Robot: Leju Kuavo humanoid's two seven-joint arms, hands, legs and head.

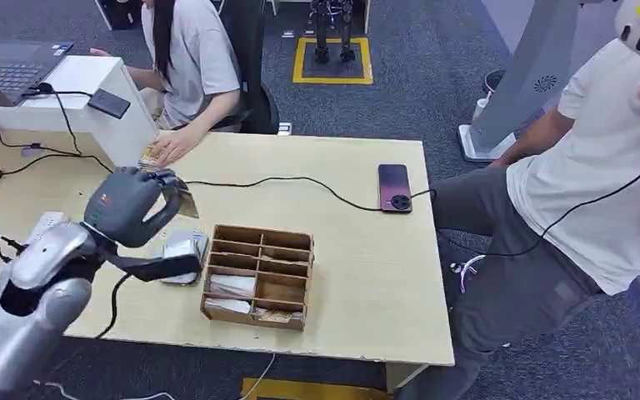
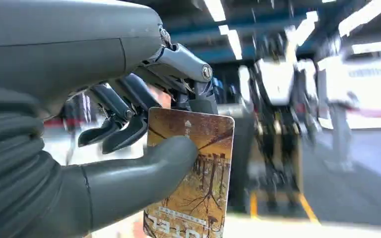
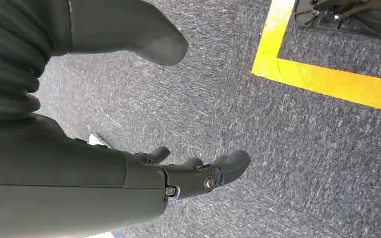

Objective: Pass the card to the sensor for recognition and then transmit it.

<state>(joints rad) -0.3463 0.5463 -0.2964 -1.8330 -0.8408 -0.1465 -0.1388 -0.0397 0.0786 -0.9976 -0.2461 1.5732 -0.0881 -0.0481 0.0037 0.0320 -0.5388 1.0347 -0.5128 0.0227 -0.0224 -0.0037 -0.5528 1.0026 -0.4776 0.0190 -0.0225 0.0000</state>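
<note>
Autumn-brown hotel key card is pinched between thumb and fingers of my left hand, above the grey sensor on the counter, near a person's hand; my right hand hangs empty, fingers loosely apart.

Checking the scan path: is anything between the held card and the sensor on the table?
Nothing visible blocks it. The left hand holds the card raised above the grey sensor, which lies beside the wooden organizer.
</note>
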